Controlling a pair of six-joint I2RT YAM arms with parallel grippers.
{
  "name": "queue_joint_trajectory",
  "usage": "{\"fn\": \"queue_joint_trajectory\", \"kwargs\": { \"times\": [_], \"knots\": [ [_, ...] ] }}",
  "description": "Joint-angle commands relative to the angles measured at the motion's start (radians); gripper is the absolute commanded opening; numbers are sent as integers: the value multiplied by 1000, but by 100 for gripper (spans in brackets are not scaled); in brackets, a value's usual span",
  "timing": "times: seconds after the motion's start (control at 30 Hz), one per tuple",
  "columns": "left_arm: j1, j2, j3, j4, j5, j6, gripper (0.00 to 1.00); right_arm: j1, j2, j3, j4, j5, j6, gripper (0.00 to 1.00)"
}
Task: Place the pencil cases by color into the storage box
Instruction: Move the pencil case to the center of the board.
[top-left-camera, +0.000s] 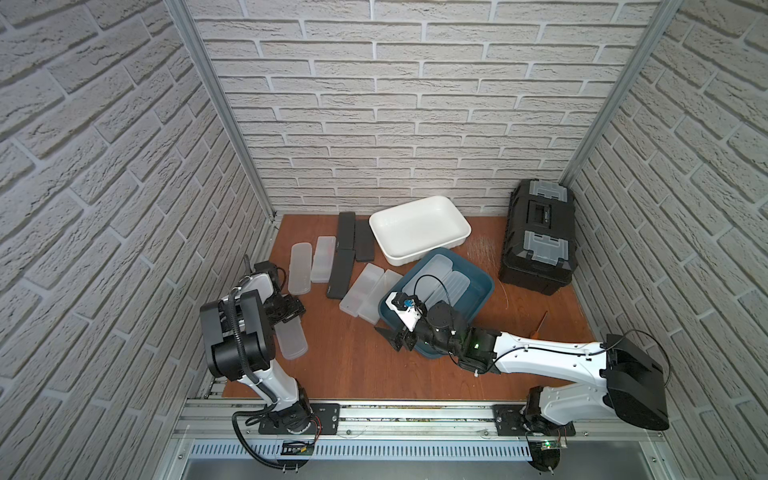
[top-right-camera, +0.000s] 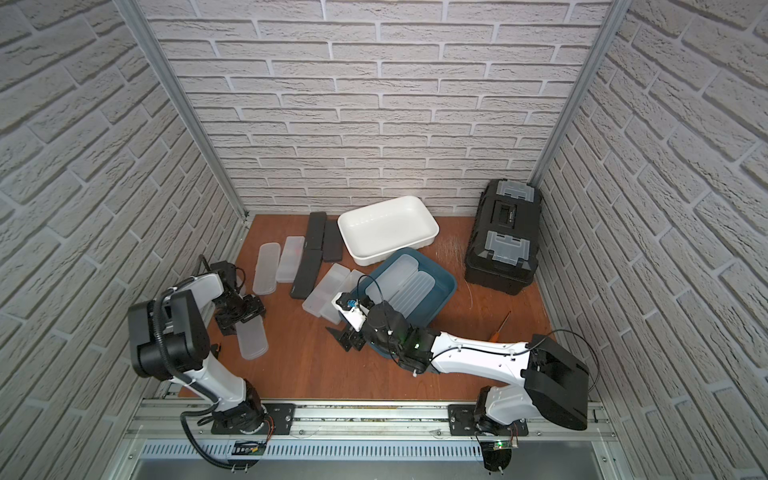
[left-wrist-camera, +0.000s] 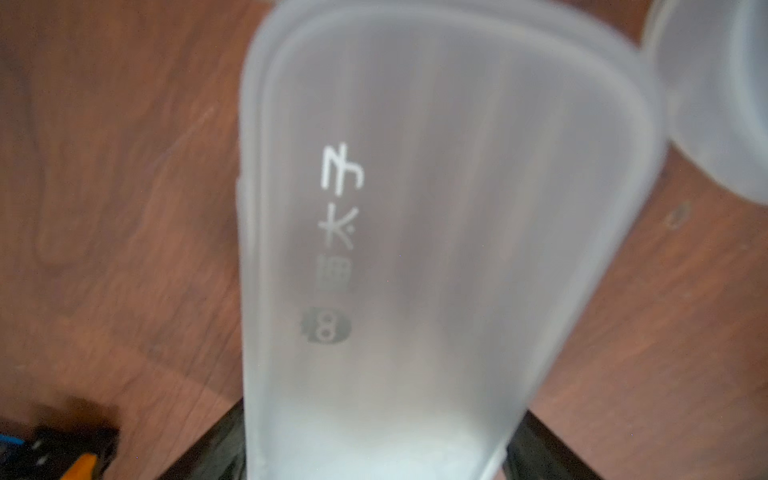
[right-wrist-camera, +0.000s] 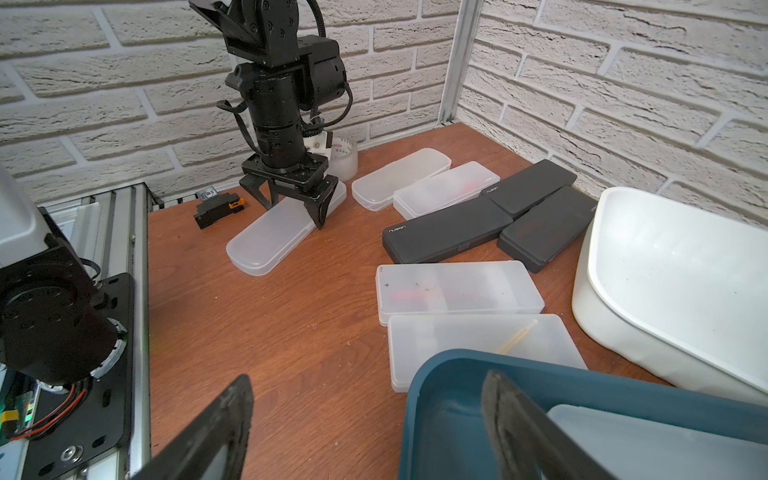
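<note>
**Frosted pencil case** (right-wrist-camera: 266, 241). Lies flat on the desk (right-wrist-camera: 270, 332), on the left side, well apart from both tubs. The left gripper (right-wrist-camera: 295, 216) stands upright over its far end with fingers spread astride its width. Whether they press its sides cannot be told. Judged to be the pick-up of the next pale piece.

**Stored frosted cases** (top-left-camera: 442, 276). Several lie side by side in the blue tub (top-left-camera: 478, 291), so this tub appears to be the place for the pale colour.

**Loose frosted cases** (top-left-camera: 361, 286). Two lie by the blue tub's side; two more lie near the left wall, not yet sorted.

**Black cases** (right-wrist-camera: 444, 232). Three are clustered just beside the white tub (top-left-camera: 419, 224), which shows nothing inside and is probably their destination.

**Right gripper** (right-wrist-camera: 368, 378). Fingers wide apart, holding nothing, one over the blue tub's corner and one outside it. Judged idle, clear of the left arm's work.

**Other.** Tape roll (right-wrist-camera: 343, 158) behind the left gripper. Black toolbox (top-left-camera: 538, 237), shut, in the far right corner. Orange-handled screwdriver (top-left-camera: 541, 322) on the desk near it.
</note>
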Motion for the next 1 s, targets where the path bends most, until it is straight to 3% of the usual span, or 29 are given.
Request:
{"fn": "queue_joint_trajectory", "kwargs": {
  "times": [0.0,0.23,0.53,0.73,0.97],
  "knots": [
    [-25,19,-10,29,5,1,81,4,-23,-12,36,20,-13,87],
    [-145,-33,-28,1,-1,-17,70,4,-8,-2,30,21,-12,87],
    [-304,-118,-85,26,11,-104,70,2,-13,-1,24,22,-9,87],
    [-442,-88,-63,6,-57,-100,72,2,-16,-1,23,24,-14,87],
    [-471,-37,-53,23,-67,-62,79,2,-21,1,17,20,-14,87]
  ]
}}
